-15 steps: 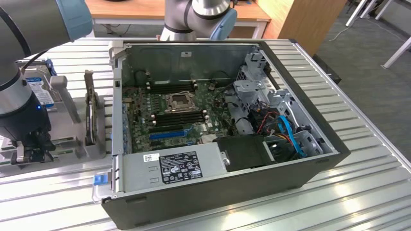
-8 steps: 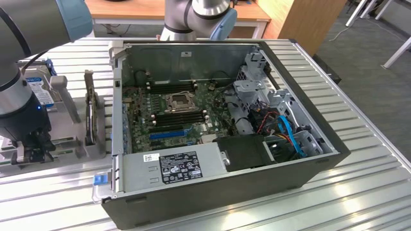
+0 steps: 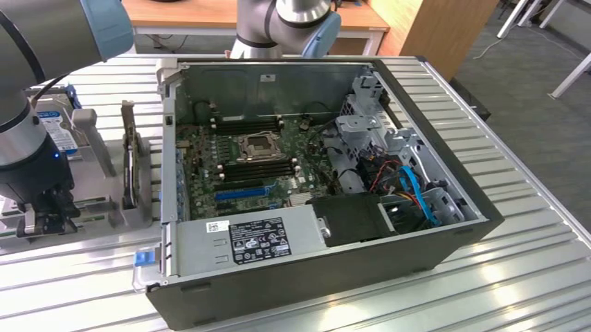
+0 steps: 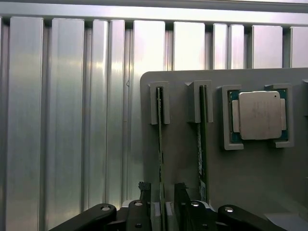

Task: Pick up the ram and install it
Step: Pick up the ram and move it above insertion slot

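Am holding my jaws [image 4: 162,195] spread, one each side of ram [image 4: 160,139], not squeezing. Ram standing in grey holder [image 4: 183,163] near surface [image 4: 72,120] edge, exterior view's left. Lifting, putting into computer [image 3: 323,283] both left.

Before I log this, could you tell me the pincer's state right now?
Pincer: open, straddling the ram standing on edge, not gripping it.

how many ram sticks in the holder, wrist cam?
2. First ram stick stands on edge in the holder slot farther from the processor chip, between the open fingers; second ram stick in the slot beside that chip. More could be hidden elsewhere.
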You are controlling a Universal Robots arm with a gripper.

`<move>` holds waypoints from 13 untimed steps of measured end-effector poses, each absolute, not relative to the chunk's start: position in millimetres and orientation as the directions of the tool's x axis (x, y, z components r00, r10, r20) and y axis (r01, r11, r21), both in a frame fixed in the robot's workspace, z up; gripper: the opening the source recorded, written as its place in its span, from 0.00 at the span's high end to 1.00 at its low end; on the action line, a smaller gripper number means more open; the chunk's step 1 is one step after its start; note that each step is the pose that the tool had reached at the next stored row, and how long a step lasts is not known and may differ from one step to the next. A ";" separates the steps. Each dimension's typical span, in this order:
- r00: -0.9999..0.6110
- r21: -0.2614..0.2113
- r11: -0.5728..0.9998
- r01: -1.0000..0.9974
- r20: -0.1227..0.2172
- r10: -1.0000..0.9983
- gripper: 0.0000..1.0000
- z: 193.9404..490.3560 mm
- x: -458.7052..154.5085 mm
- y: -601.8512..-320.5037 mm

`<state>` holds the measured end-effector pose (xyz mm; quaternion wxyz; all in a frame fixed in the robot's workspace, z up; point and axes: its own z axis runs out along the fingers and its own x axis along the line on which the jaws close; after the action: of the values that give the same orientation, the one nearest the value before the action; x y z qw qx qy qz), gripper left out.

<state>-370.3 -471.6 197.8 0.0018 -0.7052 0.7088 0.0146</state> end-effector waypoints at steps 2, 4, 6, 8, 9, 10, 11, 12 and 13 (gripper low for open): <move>-0.005 0.018 0.005 -1.000 -0.023 -1.000 0.67 197.7 -370.3 -472.3; -0.005 0.018 0.005 -1.000 -0.023 -1.000 0.67 197.8 -370.2 -473.0; -0.005 0.018 0.005 -1.000 -0.023 -1.000 0.67 197.8 -370.2 -473.2; -0.005 0.018 0.005 -1.000 -0.023 -1.000 0.67 197.8 -370.2 -473.3; -0.005 0.018 0.005 -1.000 -0.023 -1.000 0.67 197.9 -370.2 -473.3; -0.005 0.018 0.005 -1.000 -0.023 -1.000 0.67 197.8 -370.2 -473.3; -0.005 0.018 0.005 -1.000 -0.023 -1.000 0.67 197.8 -370.2 -473.3; -0.005 0.018 0.005 -1.000 -0.023 -1.000 0.67 197.8 -370.2 -473.3; -0.005 0.018 0.005 -1.000 -0.023 -1.000 0.67 197.8 -370.2 -473.3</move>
<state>-370.2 -473.3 197.8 0.0018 -0.7053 0.7088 0.0146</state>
